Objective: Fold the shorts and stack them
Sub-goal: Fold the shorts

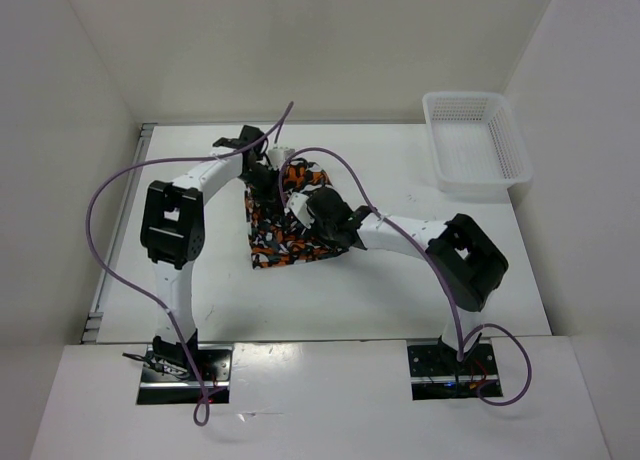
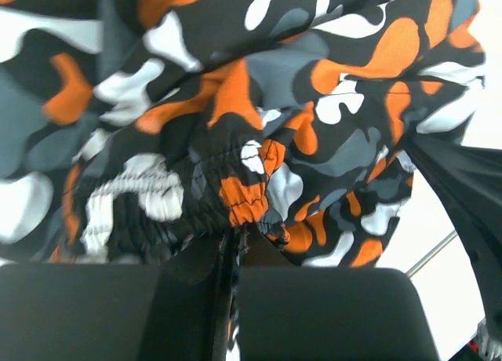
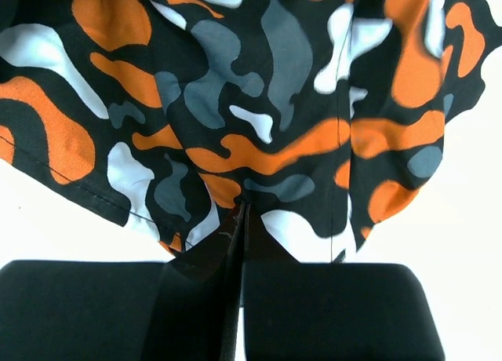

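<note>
Shorts location: the shorts [image 1: 283,242] sit at the middle of the table [image 1: 380,300]. Their far part is bunched up under both wrists and their near edge lies on the surface.
Left gripper: the left gripper [image 2: 233,247] is clamped on the gathered elastic waistband, with its fingers pressed together and fabric pinched between them.
Right gripper: the right gripper [image 3: 238,220] is clamped on a hemmed edge of the shorts, just right of the left one and slightly nearer.
Basket: the white mesh basket [image 1: 475,155] stands at the far right, well apart from the shorts.
Step (judged): you appear to be mid-fold, carrying one edge across.
Risk, slip: both pinches look shallow. If you pull the arms apart, the thin fabric may slide out and the fold collapse.
Risk, collision: the wrists are working close together. An uneven move could knock them together or twist the cloth.
Risk, release: if you let go too high, the flap may land crooked.
</note>
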Controlling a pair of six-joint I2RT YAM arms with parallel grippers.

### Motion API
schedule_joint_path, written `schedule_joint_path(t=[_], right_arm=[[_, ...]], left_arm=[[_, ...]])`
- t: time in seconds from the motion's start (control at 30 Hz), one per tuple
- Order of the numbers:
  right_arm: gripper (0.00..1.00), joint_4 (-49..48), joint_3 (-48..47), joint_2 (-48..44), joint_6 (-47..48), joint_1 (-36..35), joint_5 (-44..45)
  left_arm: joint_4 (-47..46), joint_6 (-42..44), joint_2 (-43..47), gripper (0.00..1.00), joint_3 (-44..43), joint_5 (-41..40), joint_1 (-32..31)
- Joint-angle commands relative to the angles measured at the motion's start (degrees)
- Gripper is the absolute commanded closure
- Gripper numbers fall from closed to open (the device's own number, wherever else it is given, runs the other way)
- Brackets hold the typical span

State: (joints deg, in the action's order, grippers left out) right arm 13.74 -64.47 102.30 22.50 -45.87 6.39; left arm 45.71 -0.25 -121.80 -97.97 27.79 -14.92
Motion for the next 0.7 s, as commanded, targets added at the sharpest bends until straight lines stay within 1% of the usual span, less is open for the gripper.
schedule_joint_path(t=[0.0, 0.07, 0.2, 0.3, 0.33, 0.4, 0.47, 0.53, 0.57, 0.6, 0.67], right_arm=[[1.00, -2.57, -0.13, -4.12, 1.93, -0.36, 1.25], [1.00, -1.88, -0.13, -4.65, 2.46, -0.36, 1.25], [1.00, -0.38, 0.39, -5.80, 2.99, -0.36, -1.55], [1.00, -0.38, 1.89, -7.02, 2.46, -0.36, -2.09], [1.00, -0.38, 1.89, -7.03, 2.46, -0.36, -2.09], [1.00, 0.15, 1.89, -7.55, 2.98, -0.36, -2.09], [1.00, 0.15, 1.89, -8.25, 2.99, -0.36, -2.09], [1.00, 0.15, 1.89, -8.26, 3.51, -0.36, -2.78], [1.00, 0.85, 1.89, -8.78, 3.51, -0.36, -2.79], [1.00, 0.85, 1.89, -8.79, 4.04, -0.36, -3.92], [1.00, 2.25, 1.89, -9.31, 4.65, -0.36, -4.89]], left_arm=[[1.30, 0.25, 7.61, 1.00, -0.81, 2.00, 3.22], [5.16, 0.25, 8.94, 1.00, -3.87, 3.40, 4.28], [11.84, 0.25, 11.75, 1.00, -7.49, 2.89, 4.99], [15.18, 0.25, 12.90, 1.00, -5.04, 2.27, 3.67], [17.46, 0.25, 12.90, 1.00, -3.38, 1.48, 3.06], [20.19, 0.25, 12.38, 1.00, -2.84, -0.54, 3.05], [23.88, 0.25, 11.41, 1.00, -2.84, 0.06, 5.33], [24.60, 0.25, 10.70, 0.99, -1.53, 1.82, 7.87], [24.60, 0.25, 10.70, 0.99, 0.83, 2.52, 7.89], [24.60, 0.25, 10.70, 0.94, 2.25, 2.53, 7.89], [24.60, 0.25, 11.32, 0.92, 4.97, 3.05, 7.89]])
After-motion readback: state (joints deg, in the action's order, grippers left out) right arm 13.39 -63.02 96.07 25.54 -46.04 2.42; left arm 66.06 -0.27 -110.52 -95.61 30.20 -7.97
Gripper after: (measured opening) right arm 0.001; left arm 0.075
